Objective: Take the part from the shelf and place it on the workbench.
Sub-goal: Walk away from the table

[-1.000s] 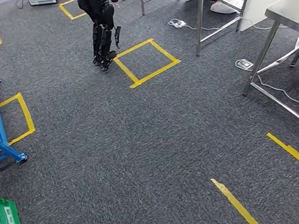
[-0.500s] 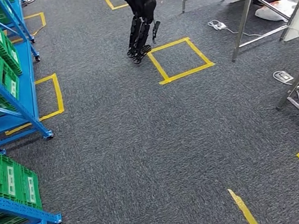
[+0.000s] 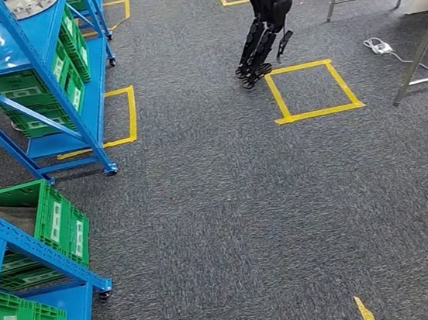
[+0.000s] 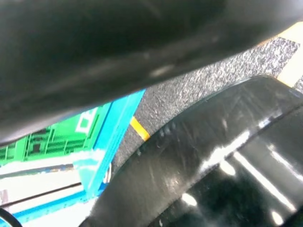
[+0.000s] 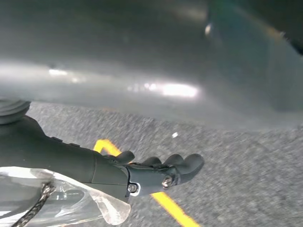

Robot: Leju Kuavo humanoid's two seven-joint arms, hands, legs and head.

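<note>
From the head view, the blue metal shelf [image 3: 42, 79] with green plastic crates [image 3: 59, 218] stands at ten o'clock on the grey carpet floor [image 3: 223, 206]. On its top board, at eleven o'clock, lies a round silver metal part [image 3: 24, 4], partly cut by the edge. Another black humanoid robot [image 3: 267, 13] stands at one o'clock beside a yellow tape square [image 3: 314, 89]. The right hand [image 5: 157, 172] hangs over the carpet, fingers stretched and holding nothing. For the left hand I cannot tell.
</note>
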